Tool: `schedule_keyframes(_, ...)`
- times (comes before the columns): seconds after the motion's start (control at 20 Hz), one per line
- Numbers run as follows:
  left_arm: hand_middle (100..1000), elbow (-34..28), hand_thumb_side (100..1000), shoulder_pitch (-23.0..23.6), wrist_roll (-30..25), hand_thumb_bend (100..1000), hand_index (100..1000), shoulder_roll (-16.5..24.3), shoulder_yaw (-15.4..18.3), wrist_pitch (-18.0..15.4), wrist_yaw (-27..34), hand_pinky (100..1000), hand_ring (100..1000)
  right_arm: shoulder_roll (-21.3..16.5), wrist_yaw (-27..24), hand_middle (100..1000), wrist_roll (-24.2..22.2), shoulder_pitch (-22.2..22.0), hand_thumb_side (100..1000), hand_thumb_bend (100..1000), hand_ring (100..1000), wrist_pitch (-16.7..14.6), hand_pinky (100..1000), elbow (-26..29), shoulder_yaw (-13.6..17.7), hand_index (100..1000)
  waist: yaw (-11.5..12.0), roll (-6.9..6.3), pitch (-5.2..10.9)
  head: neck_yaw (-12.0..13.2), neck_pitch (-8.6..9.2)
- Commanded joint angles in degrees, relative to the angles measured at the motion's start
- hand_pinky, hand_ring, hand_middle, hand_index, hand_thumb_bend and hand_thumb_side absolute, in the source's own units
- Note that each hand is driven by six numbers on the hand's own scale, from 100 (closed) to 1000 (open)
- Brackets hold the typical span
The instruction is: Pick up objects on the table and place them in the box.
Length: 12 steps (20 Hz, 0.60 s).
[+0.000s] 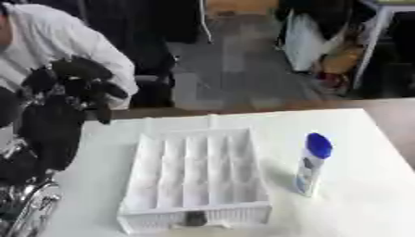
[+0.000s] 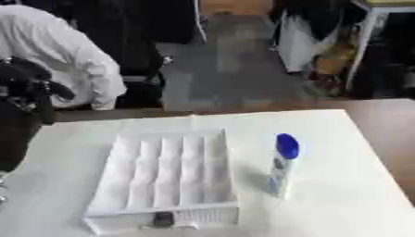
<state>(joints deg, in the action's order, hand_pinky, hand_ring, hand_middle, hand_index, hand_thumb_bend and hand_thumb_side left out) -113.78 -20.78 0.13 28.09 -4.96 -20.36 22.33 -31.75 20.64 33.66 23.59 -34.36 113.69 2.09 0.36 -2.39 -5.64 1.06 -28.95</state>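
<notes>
Standing upright on the white table [image 1: 356, 203], just right of the box, is the bottle [image 1: 311, 165]: white body, blue cap, small label, not yet picked up. Box [image 1: 197, 178]: white tray with ridged floor, apparently empty, a small dark mark at its near wall. Left hand [image 1: 77, 85]: black, raised over the table's far left corner, well apart from the bottle, fingers curled and holding nothing. Right hand: not visible. Handling note, as judgement: the bottle is tall and narrow and likely to tip, so approach from the side, close around its body below the cap, lift straight, then lower it into the box.
</notes>
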Motion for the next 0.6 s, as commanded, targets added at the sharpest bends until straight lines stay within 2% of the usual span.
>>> schedule_keyframes(0.05, 611, -0.81, 871, -0.69, -0.01, 451, 685, 1.49, 0.35, -0.01, -0.11, 586, 304, -1.05, 0.24, 460, 0.98, 1.08, 1000, 100, 423, -0.69, 335, 0.90, 0.34, 540, 0.01, 0.10, 0.89, 0.66, 0.73)
schedule_keyframes(0.3, 611, -0.81, 871, -0.70, 0.04, 452, 685, 1.49, 0.37, -0.02, -0.12, 586, 304, -1.05, 0.31, 460, 1.02, 1.06, 1000, 100, 424, -0.64, 335, 0.90, 0.34, 541, 0.01, 0.11, 0.90, 0.60, 0.46)
schedule_keyframes(0.4, 611, -0.81, 871, -0.70, 0.07, 452, 685, 1.50, 0.39, -0.03, -0.13, 586, 305, -1.01, 0.44, 449, 1.05, 0.84, 1000, 100, 451, 0.29, 344, 0.90, 0.49, 571, 0.05, 0.11, 0.90, 0.60, 0.45)
schedule_keyframes(0.5, 612, -0.81, 870, -0.72, 0.17, 452, 685, 1.51, 0.46, -0.07, -0.09, 586, 306, -0.92, 0.15, 434, 0.16, 0.18, 1000, 100, 491, 5.30, 367, 0.90, 0.56, 622, 0.30, 0.12, 0.96, 0.67, 0.62)
schedule_keyframes(0.55, 612, -0.81, 870, -0.74, 0.22, 452, 685, 1.52, 0.49, -0.10, -0.05, 587, 307, -0.97, 0.14, 425, -1.10, -0.14, 1000, 196, 526, 9.52, 382, 0.90, 0.57, 665, 0.53, 0.12, 1.01, 0.79, 0.79)
schedule_keyframes(0.6, 612, -0.81, 870, -0.75, 0.25, 452, 685, 1.51, 0.50, -0.11, -0.01, 587, 307, -1.01, 0.32, 425, -2.19, -0.03, 1000, 219, 532, 12.74, 384, 0.90, 0.57, 671, 0.65, 0.12, 1.05, 0.85, 0.86)
